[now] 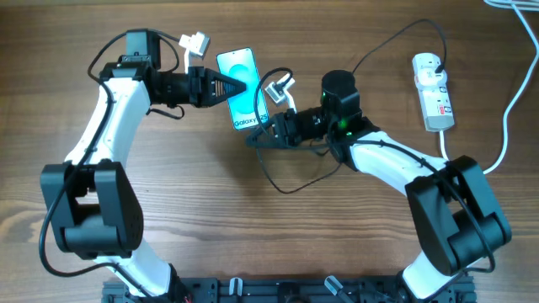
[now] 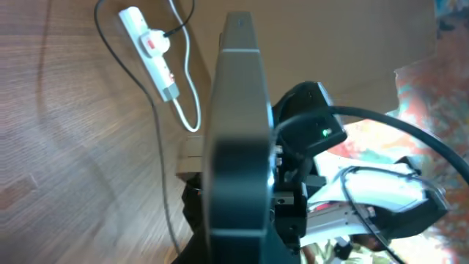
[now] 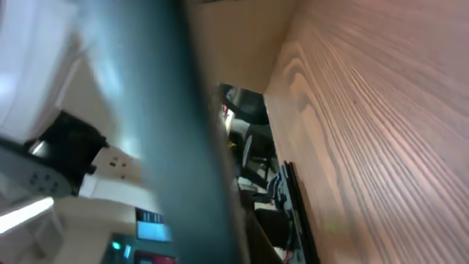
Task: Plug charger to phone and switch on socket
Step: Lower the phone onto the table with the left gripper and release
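Note:
The phone point(image 1: 238, 66) has a turquoise screen and a white "Galaxy" strip, and is held above the table. My left gripper point(image 1: 240, 87) is shut on it from the left. In the left wrist view the phone point(image 2: 238, 125) shows edge-on as a dark slab between my fingers point(image 2: 238, 246). My right gripper point(image 1: 259, 135) is at the phone's lower end, shut on the end of the thin black charger cable point(image 1: 286, 189). The right wrist view is blurred, with the phone's edge point(image 3: 168, 125) close in front. The white socket strip point(image 1: 432, 91) lies at the far right and also shows in the left wrist view point(image 2: 150, 51).
The black cable runs from the strip in an arc point(image 1: 396, 38) behind my right arm, then loops on the table. A thicker white cord point(image 1: 509, 109) leaves the strip toward the right edge. The table is bare wood point(image 1: 253, 244).

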You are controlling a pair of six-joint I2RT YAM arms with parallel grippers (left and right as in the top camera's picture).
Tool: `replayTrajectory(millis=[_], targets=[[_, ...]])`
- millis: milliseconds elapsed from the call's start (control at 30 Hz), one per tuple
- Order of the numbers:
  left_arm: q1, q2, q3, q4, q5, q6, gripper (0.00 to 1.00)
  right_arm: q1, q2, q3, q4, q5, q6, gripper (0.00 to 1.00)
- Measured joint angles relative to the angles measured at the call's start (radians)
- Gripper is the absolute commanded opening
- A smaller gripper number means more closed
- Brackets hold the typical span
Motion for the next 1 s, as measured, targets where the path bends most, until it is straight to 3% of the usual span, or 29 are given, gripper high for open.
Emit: replayTrajectory(millis=[167, 400, 567, 667, 767, 900, 1000], targets=[[-0.019, 0.0, -0.027, 0.07, -0.026, -0.01, 0.04, -0.011, -0.001, 0.035, -0.169, 0.055, -0.087, 0.23], [0.064, 0.0, -0.05, 0.215, -0.052, -0.121, 0.04, -0.055, -0.001, 0.072, -0.194, 0.118, -0.153, 0.45], [0.107, 0.0, -0.051, 0.154, -0.074, -0.174, 0.04, -0.129, -0.001, 0.079, -0.344, 0.157, -0.294, 0.56], [0.093, 0.0, -0.053, 0.018, -0.068, -0.079, 0.04, -0.227, -0.002, 0.084, -0.484, 0.272, -0.447, 0.57], [0.039, 0.0, -0.056, -0.153, -0.061, 0.131, 0.04, -0.335, -0.043, 0.082, -0.621, 0.389, -0.573, 0.63], [-0.034, 0.0, -0.056, -0.177, -0.056, 0.311, 0.04, -0.467, -0.306, 0.081, -0.792, 0.607, -0.711, 0.69], [-0.092, 0.0, -0.056, -0.154, -0.059, 0.356, 0.04, -0.526, -0.571, 0.083, -0.91, 0.801, -0.753, 0.7]])
